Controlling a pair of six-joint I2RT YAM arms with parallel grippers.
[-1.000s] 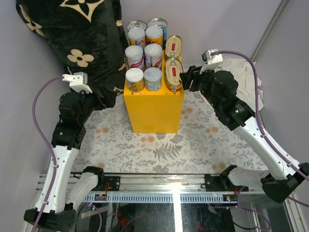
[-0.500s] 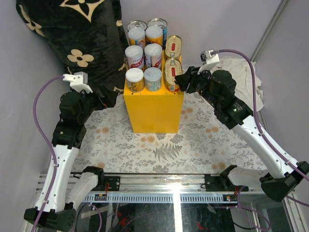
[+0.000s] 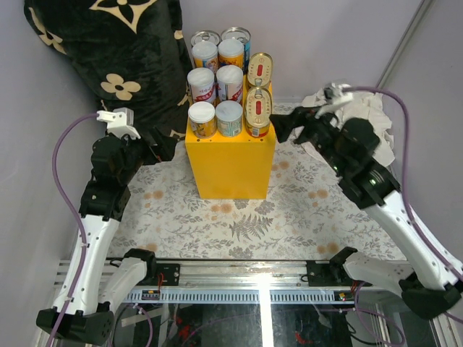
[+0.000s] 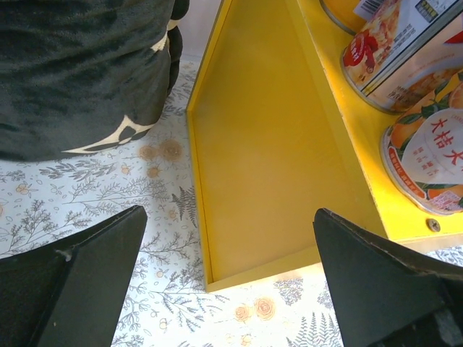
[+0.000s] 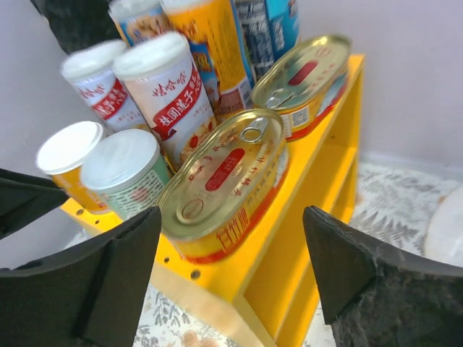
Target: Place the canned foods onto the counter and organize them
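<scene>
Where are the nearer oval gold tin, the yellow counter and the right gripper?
nearer oval gold tin [image 5: 224, 173], right wrist view, centre of its lid.
yellow counter [image 3: 231, 168], top external view, the side facing the arms.
right gripper [image 3: 282, 127], top external view, midway between its fingertips.

The light was bright and even in all three views. A white streak of glare lay on the metal rail [image 3: 264, 288] at the bottom of the top view. The gold tins [image 5: 224, 181] shone. In the right wrist view the far cans [image 5: 141, 16] looked blurry. Shadows were soft and faint.
</scene>
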